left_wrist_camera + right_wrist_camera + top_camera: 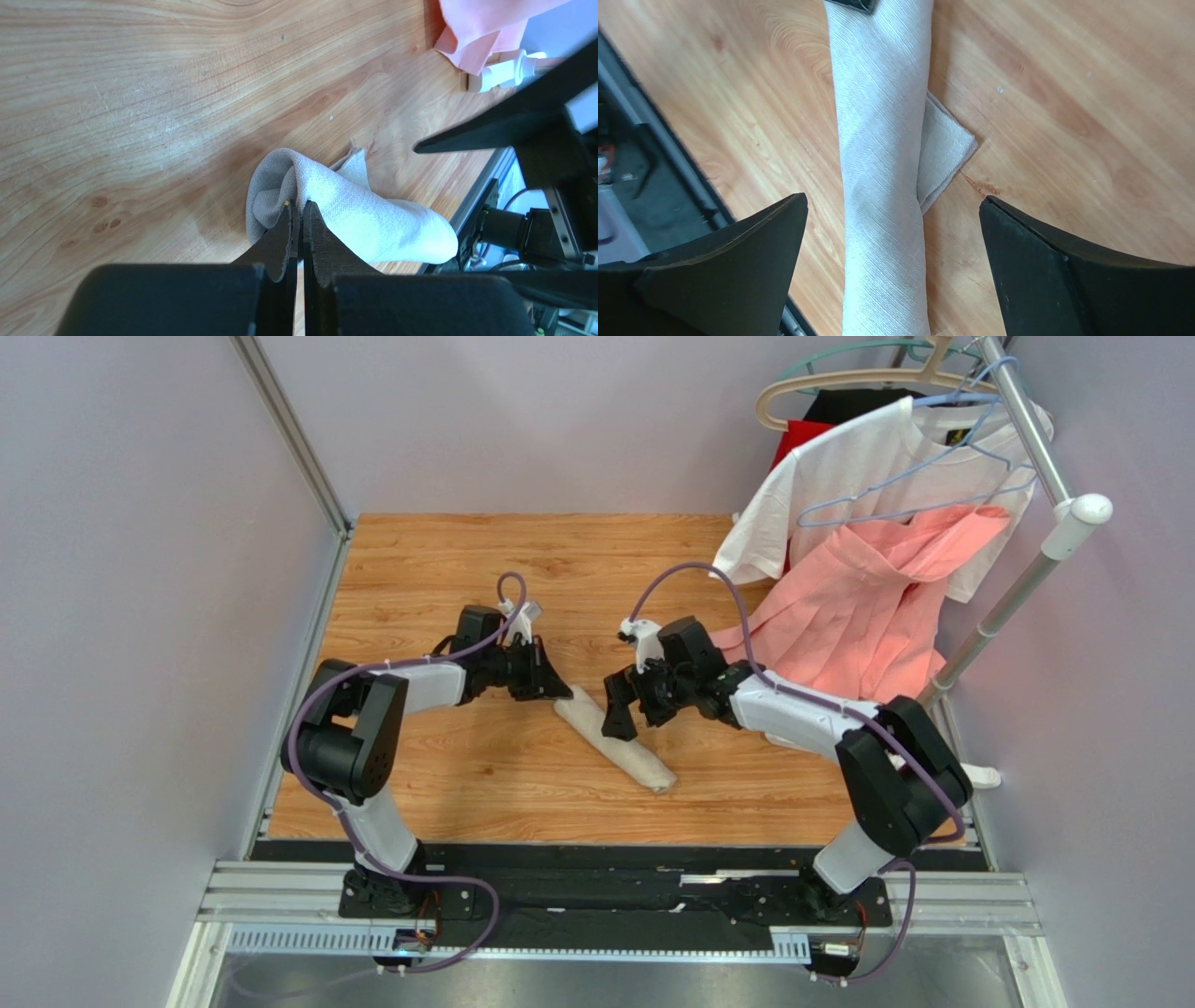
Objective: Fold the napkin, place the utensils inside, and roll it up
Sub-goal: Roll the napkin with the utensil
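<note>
— What stands at the left of the room?
— A plain grey wall point(140, 546) and a slanting metal post point(288, 427) beside the left edge of the wooden table point(421, 574). The wood is light orange-brown, with clear grain and a few dark spots.

— And the left gripper point(544, 678)?
— It hangs over the middle of the table. Its jaws are pressed together, and the tips touch the far end of the napkin point(617, 745). I cannot tell whether a fold of cloth is caught between them.

— Where does the napkin lie?
— Mid-table, rolled into a beige tube. It runs slantwise from the left gripper toward the near edge, further right. One loose corner pokes out flat from under the roll.

— The right gripper point(622, 710)?
— It is just right of the left one, above the roll. Its jaws are spread wide, with one finger on each side of the tube, and neither touches it. It grasps nothing.

— Further right?
— A clothes rack point(1031, 574) stands by the far right corner. A white T-shirt point(842, 476) and a salmon-pink garment point(877, 609) hang from it over the table's right edge. A black rail point(631, 893) runs along the near edge and carries both arm bases.
</note>
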Robot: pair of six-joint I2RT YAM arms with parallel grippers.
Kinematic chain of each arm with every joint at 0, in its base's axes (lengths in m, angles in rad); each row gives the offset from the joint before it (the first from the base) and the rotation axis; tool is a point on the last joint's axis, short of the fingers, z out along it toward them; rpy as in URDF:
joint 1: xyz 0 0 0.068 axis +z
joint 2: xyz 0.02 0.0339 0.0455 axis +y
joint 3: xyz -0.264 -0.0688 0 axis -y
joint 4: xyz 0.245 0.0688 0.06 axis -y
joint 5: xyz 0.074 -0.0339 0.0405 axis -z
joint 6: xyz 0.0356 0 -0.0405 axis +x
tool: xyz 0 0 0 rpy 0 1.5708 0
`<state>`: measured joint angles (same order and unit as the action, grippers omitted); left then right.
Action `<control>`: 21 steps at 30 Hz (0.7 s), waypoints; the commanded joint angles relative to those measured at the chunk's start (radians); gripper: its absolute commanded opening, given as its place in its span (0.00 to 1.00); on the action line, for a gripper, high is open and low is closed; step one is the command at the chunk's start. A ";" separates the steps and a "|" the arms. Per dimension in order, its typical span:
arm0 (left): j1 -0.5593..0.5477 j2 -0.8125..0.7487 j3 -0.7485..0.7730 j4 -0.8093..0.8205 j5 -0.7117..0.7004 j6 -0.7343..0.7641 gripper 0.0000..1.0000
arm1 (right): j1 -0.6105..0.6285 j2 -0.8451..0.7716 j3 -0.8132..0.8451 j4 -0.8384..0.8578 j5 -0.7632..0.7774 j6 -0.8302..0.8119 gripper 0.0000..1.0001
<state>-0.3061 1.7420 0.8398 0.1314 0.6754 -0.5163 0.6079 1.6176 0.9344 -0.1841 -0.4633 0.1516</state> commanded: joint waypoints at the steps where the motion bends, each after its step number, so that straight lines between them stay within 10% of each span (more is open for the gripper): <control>1: -0.004 0.016 0.042 -0.078 0.000 0.022 0.00 | 0.192 -0.084 0.007 -0.020 0.434 -0.087 0.98; 9: -0.004 0.033 0.061 -0.108 -0.004 0.013 0.00 | 0.435 -0.019 0.034 0.003 0.889 -0.139 0.86; 21: -0.004 0.042 0.076 -0.127 -0.007 0.010 0.00 | 0.544 0.033 0.000 0.069 0.996 -0.211 0.64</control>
<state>-0.3061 1.7760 0.8803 0.0177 0.6685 -0.5144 1.1313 1.6386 0.9371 -0.1787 0.4633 -0.0238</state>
